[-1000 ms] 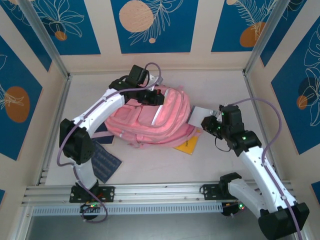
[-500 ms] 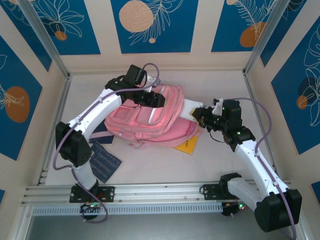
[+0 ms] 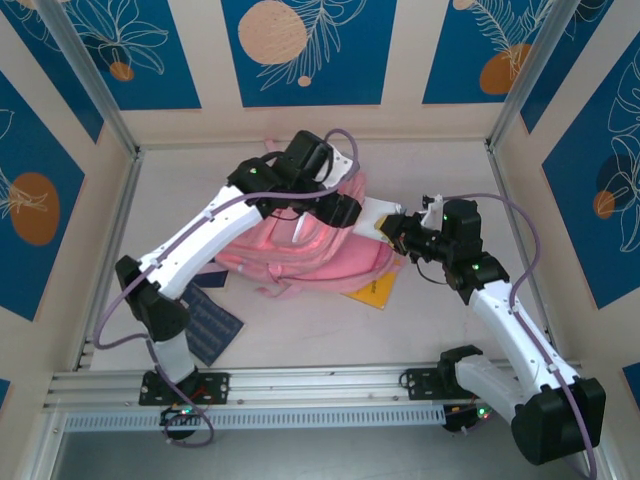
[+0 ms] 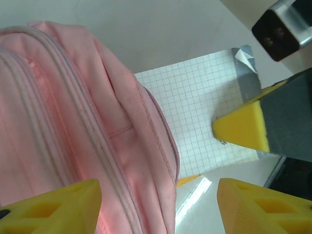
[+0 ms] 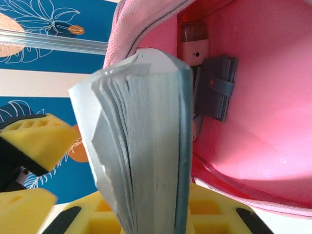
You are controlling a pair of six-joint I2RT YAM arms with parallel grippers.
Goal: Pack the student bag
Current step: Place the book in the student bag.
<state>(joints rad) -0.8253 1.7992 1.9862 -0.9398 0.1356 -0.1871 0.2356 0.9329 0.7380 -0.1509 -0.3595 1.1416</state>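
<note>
The pink student bag (image 3: 300, 245) lies mid-table with its mouth toward the right. My left gripper (image 3: 345, 208) hovers over the bag's right rim (image 4: 146, 146), open, its yellow fingertips (image 4: 53, 204) wide apart and gripping nothing. My right gripper (image 3: 402, 228) is shut on a grey-covered notebook (image 3: 378, 215) with squared pages (image 4: 204, 107). The notebook (image 5: 146, 146) stands edge-on at the bag's open mouth (image 5: 253, 97). Inside the bag lie a grey-blue wallet-like case (image 5: 217, 87) and a white item (image 5: 195, 48).
A yellow flat item (image 3: 375, 290) pokes out from under the bag's right side. A dark blue notebook (image 3: 212, 325) lies at the front left beside the left arm's base. Walls enclose the table on three sides.
My left gripper has let go of the bag's rim, opened, and shifted right. My right gripper has carried the notebook leftward to the bag's mouth.
</note>
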